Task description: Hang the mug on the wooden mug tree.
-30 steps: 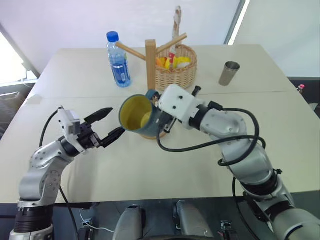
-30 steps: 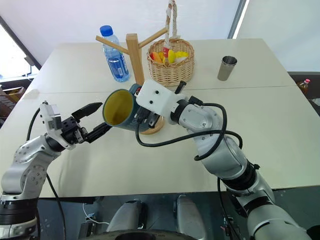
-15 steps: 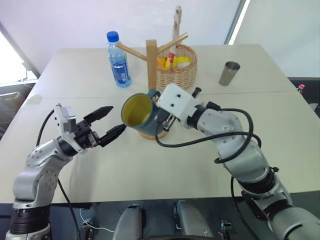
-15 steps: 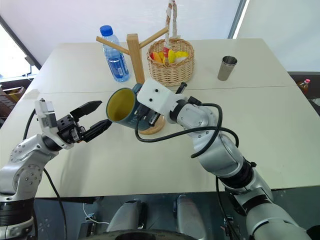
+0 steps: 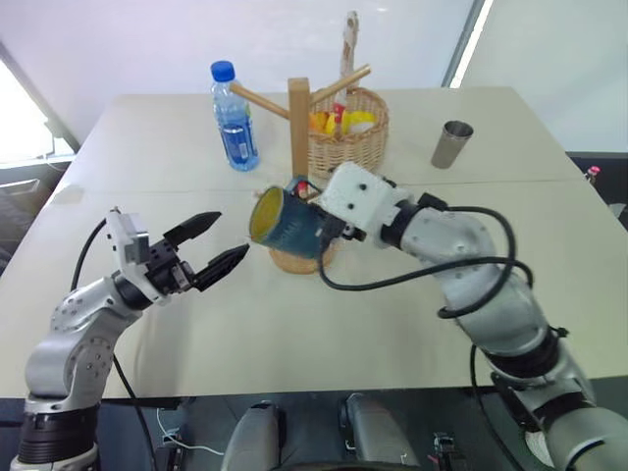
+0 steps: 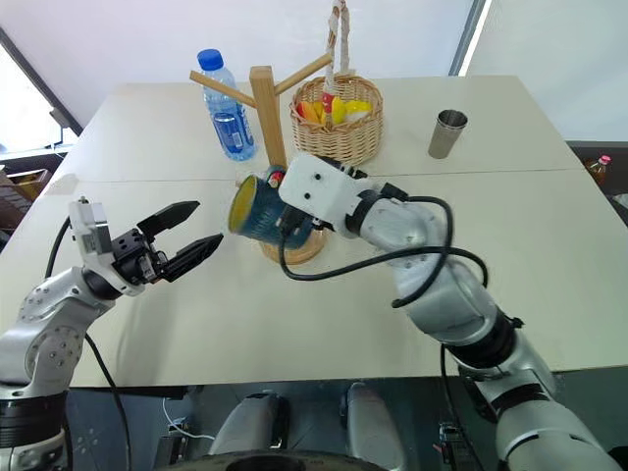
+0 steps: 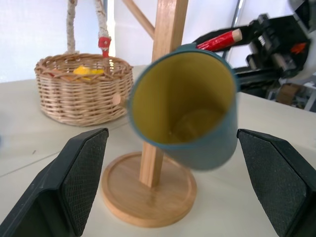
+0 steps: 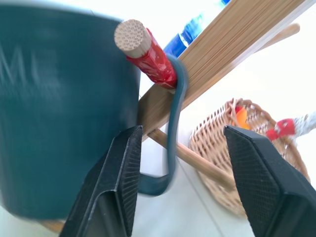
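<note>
The right pincer (image 8: 177,187) stands with its two black fingers (image 8: 116,182) parted on either side of the loop handle, not pressing on it; the handle hangs in the gap between them. The right arm reaches in from the right, bent at the elbow, its white wrist block just behind the mug (image 5: 289,221) and pointing roughly level toward the left.

The mug hangs on the wooden mug tree (image 5: 299,128), its handle looped over a low peg with a red-wrapped tip (image 8: 148,54). It lies tilted on its side, yellow interior facing the left arm, its body beside the post and above the round disc base (image 7: 148,190).

The left pincer (image 5: 218,245) is spread wide and holds nothing. The left arm is bent, forearm raised off the bench (image 5: 412,343), fingers pointing right toward the mug's open mouth, near it but apart.

Behind the tree on the bench stand a woven wicker basket (image 5: 353,137) with yellow and orange items in it, a water bottle (image 5: 234,118) with a blue cap to the tree's left, and a steel tumbler (image 5: 451,144) well apart on the right.
</note>
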Controlling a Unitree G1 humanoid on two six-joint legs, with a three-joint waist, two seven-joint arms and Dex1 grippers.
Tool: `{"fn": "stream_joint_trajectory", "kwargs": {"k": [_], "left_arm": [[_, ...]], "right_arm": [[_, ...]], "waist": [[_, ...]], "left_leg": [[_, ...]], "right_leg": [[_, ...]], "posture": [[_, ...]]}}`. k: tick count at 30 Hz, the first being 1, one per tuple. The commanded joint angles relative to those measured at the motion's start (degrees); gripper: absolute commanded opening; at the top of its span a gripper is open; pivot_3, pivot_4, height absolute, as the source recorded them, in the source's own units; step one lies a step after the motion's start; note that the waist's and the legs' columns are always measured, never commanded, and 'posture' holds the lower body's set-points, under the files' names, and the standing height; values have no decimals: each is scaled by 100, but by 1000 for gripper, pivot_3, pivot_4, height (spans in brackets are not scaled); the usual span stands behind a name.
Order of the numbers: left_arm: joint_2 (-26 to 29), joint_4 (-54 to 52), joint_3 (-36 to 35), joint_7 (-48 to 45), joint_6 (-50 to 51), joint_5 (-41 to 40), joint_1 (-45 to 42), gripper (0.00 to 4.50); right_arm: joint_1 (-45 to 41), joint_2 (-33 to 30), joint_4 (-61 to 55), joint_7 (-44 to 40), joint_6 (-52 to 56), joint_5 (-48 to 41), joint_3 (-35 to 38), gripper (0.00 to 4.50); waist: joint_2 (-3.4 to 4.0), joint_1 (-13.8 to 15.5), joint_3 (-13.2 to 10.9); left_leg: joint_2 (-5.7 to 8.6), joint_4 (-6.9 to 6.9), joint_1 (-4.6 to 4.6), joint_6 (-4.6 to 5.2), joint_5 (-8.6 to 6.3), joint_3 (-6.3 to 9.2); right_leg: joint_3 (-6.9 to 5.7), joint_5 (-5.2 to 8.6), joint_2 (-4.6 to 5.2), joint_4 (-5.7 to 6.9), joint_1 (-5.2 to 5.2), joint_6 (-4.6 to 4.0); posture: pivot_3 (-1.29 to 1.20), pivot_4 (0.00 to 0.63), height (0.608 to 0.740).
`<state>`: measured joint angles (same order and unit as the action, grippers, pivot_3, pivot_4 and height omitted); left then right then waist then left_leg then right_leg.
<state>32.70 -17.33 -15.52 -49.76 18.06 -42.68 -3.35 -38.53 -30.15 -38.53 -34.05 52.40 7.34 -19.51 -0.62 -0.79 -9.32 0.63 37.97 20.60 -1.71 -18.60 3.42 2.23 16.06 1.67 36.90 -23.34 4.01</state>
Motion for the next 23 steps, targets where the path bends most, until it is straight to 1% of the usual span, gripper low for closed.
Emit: {"fn": "stream_joint_trajectory", "kwargs": {"k": [1,3,5,6,9,12,15,18,23], "left_arm": [[-56,126,-244,212,-129,93,-30,4500],[-106,281,-276,351,-178,208,-24,4500],[-242,502,-333,582,-267,363,42,4500],[-292,571,-350,657,-298,413,65,4500],[-543,1010,-385,1193,-399,803,178,4500],[-762,1400,-419,1811,-565,1264,235,4500],[-916,1687,-458,2349,-697,1643,216,4500],[-978,1830,-457,2480,-819,1808,259,4500],[-1050,1831,-449,2525,-862,1831,281,4500]], "right_arm": [[476,-163,-309,-293,-444,-546,1046,2745],[890,-166,-287,-366,-607,-827,1529,2745],[1548,377,-135,-321,-796,-1488,2360,2745],[1767,566,-70,-305,-872,-1738,2637,2745],[2521,962,683,38,-1717,-1768,3129,2745],[2898,1342,1503,482,-2481,-1781,3438,2745],[3048,1542,2179,701,-3182,-1819,3573,2745],[3121,1559,2743,740,-3742,-1812,3577,2745],[3049,1483,3218,712,-4214,-1964,3593,2745]], "waist": [[-1,-5,0],[-3,4,-1],[-7,5,2],[-7,6,2],[-5,-8,0],[-6,-12,1],[-6,-11,-1],[-6,-9,-1],[-6,-4,-1]], "left_leg": [[0,0,0,0,0,0],[0,-3,-1,1,0,2],[0,-4,-1,1,0,1],[-2,-7,-6,1,-1,2],[-3,-9,-10,1,-1,0],[-3,-8,-16,1,-1,-5],[-3,-8,-14,1,0,-6],[-4,-8,-15,1,0,-6],[-3,-8,-15,1,0,-6]], "right_leg": [[0,0,0,-1,1,0],[-2,0,0,-4,5,0],[-1,0,0,-5,5,1],[-2,0,-2,-6,10,1],[0,-1,-4,-4,11,1],[3,-1,-4,-1,14,2],[5,-1,-6,9,6,2],[5,-1,-7,12,4,2],[5,-1,-6,11,5,2]], "posture": [[0,150,740],[0,150,740],[0,150,740],[0,150,740],[0,150,740],[0,150,740],[0,150,740],[0,150,740],[0,150,740]]}}
